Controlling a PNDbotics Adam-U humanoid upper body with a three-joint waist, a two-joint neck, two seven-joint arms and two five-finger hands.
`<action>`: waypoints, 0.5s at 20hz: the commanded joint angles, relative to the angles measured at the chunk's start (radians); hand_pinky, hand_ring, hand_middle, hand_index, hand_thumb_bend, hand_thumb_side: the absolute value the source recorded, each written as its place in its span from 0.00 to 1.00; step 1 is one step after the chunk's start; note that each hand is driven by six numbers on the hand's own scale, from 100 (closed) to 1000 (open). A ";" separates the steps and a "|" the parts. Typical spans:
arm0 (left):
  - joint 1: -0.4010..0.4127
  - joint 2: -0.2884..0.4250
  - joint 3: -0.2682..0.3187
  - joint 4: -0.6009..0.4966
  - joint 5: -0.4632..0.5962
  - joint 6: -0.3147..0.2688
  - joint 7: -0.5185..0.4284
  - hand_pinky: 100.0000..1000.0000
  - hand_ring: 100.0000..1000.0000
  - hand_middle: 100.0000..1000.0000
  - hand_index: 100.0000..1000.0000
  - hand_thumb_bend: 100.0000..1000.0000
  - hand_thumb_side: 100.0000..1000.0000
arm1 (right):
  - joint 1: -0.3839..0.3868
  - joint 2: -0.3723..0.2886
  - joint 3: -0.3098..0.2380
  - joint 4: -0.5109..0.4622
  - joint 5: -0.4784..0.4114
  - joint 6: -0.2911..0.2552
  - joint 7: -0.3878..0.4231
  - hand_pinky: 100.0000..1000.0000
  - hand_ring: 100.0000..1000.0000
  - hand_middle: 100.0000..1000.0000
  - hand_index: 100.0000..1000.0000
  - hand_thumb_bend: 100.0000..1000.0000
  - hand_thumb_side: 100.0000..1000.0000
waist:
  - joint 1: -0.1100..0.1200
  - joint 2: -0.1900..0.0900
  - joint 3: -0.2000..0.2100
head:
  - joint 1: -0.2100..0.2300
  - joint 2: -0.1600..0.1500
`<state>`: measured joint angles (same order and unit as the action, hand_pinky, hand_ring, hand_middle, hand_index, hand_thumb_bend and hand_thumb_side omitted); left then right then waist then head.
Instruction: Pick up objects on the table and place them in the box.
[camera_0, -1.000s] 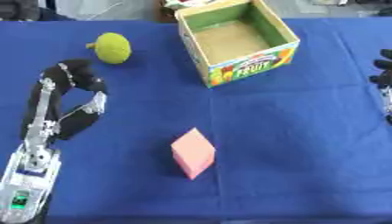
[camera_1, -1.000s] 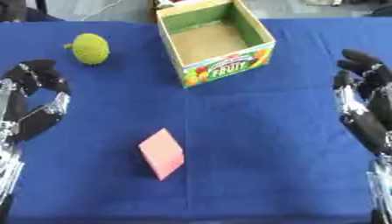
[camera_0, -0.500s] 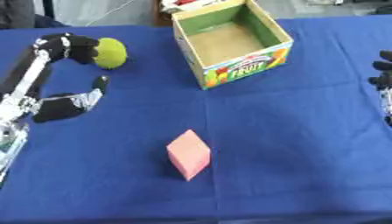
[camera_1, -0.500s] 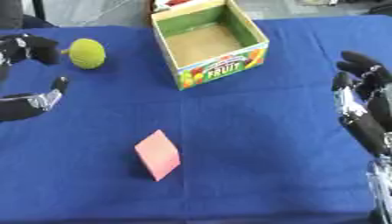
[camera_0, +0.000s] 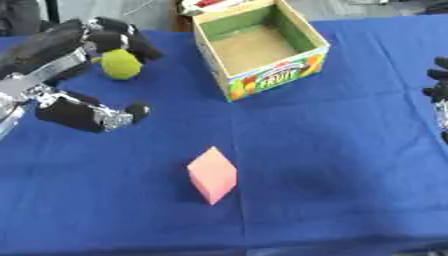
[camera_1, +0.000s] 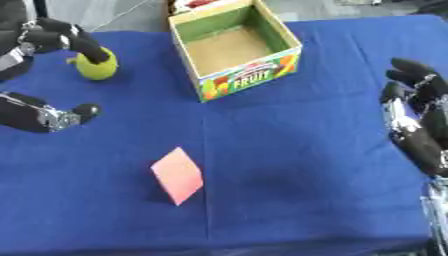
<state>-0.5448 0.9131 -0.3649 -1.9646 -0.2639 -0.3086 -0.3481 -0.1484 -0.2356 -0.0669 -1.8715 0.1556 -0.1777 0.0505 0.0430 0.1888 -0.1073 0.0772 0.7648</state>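
Since half a second ago, the left hand (camera_0: 83, 60) has reached farther along the bench's left side, and its fingers (camera_0: 131, 42) now hover in the air above the yellow-green fruit (camera_0: 120, 64), where before they stood just to its left. Its thumb (camera_0: 92, 113) juts out below, nearer the front edge, apart from the fruit, so the hand arches over the fruit with fingers and thumb spread rather than clamped on it. The fruit sits on the blue cloth of the bench (camera_0: 341, 165) near the far left corner.

To its right, toward the far edge, stands the open cardboard box (camera_0: 259, 48), its green inner walls and brown floor showing, a fruit label on its near side; nothing lies in it. A pink block (camera_0: 213, 175) sits flat on one face near the middle of the bench, closer to the front edge, well apart from both hands.

At the bench's right edge the right hand (camera_1: 418, 125) rests idle, fingers relaxed and pointing up, holding nothing.
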 joint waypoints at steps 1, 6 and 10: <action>-0.064 0.043 -0.055 -0.017 -0.020 -0.043 -0.125 0.73 0.68 0.71 0.81 0.38 0.11 | -0.004 -0.027 0.000 -0.006 -0.001 -0.002 0.004 0.73 0.84 0.83 0.82 0.00 0.49 | 0.000 -0.017 -0.002 | -0.001 0.005; -0.141 0.002 -0.120 0.006 -0.056 -0.099 -0.336 0.75 0.69 0.72 0.83 0.46 0.09 | -0.003 -0.029 0.002 -0.004 -0.002 -0.003 0.005 0.73 0.84 0.83 0.82 0.00 0.49 | 0.002 -0.019 -0.005 | -0.014 0.005; -0.182 -0.039 -0.154 0.041 -0.086 -0.142 -0.482 0.75 0.70 0.73 0.83 0.47 0.06 | -0.001 -0.029 0.002 -0.003 -0.002 -0.003 0.007 0.73 0.84 0.83 0.82 0.00 0.49 | 0.003 -0.021 -0.008 | -0.024 0.005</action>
<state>-0.7084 0.8682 -0.5182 -1.9277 -0.3394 -0.3812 -0.7325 -0.1436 -0.2420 -0.0642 -1.8660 0.1556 -0.1797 0.0562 0.0473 0.1845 -0.1157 0.0584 0.7649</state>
